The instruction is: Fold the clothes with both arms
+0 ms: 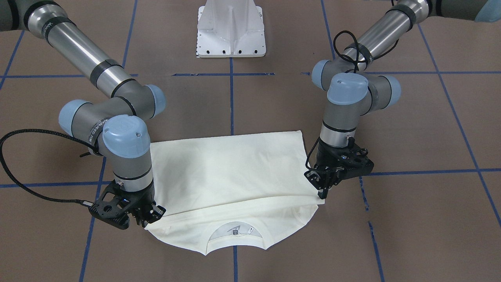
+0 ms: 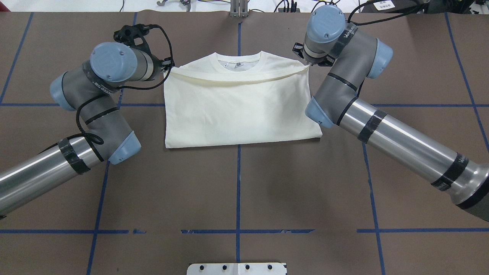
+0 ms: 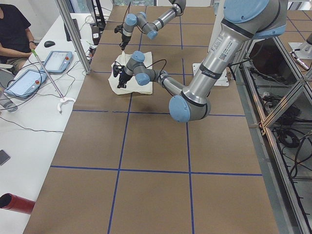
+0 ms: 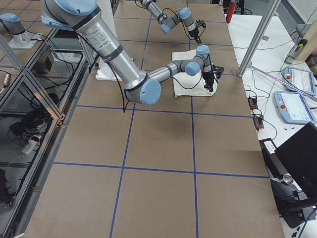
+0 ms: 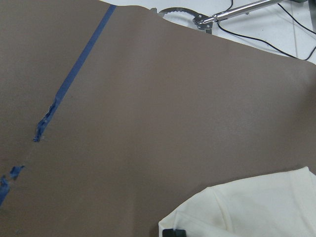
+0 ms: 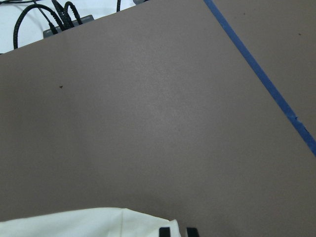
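T-shirt noted on the brown table, folded once crosswise, plain cream side up. In the overhead view it is set toward 12 o'clock from the table's centre, astride the middle blue tape line. The collar is placed at the garment's 12 o'clock end and the fold at 6 o'clock. The upper layer's free edge is laid just short of the collar, so the neckline and a grey label inside it are left uncovered. That edge is seen as a shallow sagging line between its two corners, with a thin shadow under it. The left gripper is found at the shirt's 10 o'clock corner, pointed down at a slant. Its fingers appear pressed together on the corner of the upper layer, as far as the front view allows this to be judged. In the left wrist view only one black fingertip is shown, with cloth against it. The right gripper is set at the 2 o'clock corner, touching the cloth edge. Two fingertips are seen in its wrist view with a narrow gap and cloth just beside them; whether anything is pinched cannot be told. The left arm and right arm are bent in from 8 and 4 o'clock. A white base plate is recorded at the table's 6 o'clock edge. A metal grabber stick is seen past the 12 o'clock edge.
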`<control>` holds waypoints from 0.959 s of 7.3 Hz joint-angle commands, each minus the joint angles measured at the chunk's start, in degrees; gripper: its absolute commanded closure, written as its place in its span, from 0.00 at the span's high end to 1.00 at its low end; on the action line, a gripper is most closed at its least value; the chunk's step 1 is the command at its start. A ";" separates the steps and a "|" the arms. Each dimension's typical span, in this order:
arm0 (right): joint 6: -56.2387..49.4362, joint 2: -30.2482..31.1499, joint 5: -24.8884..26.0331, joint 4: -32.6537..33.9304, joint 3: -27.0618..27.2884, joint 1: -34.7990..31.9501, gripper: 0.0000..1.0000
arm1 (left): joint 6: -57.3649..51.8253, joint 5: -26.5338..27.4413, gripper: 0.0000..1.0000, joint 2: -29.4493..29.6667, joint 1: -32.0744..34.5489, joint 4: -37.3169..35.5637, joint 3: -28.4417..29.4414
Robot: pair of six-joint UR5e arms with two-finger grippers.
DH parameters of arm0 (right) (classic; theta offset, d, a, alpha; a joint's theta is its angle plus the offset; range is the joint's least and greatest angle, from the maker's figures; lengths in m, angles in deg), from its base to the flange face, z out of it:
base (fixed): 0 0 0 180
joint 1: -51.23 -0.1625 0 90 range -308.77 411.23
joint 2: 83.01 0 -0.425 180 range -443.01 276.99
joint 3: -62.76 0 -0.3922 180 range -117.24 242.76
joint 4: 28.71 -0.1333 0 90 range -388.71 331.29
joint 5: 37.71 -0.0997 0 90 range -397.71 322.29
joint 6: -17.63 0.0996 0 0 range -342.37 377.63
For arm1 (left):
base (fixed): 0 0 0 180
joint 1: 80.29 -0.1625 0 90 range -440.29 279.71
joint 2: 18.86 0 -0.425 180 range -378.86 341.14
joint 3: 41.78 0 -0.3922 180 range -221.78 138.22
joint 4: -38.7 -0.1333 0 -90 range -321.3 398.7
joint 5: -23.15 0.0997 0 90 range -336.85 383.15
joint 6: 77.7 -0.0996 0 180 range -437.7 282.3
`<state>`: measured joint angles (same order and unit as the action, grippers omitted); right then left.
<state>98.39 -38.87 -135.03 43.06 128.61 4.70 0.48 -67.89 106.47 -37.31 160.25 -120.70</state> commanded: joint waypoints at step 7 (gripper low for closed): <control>15.28 22.46 -1.03 -0.84 29.66 7.68 0.70 | -0.31 -3.18 0.47 -2.11 0.61 3.08 -5.01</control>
<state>110.11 -20.36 -136.12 42.25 154.90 10.87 0.24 -70.62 104.53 -36.70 162.93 -125.34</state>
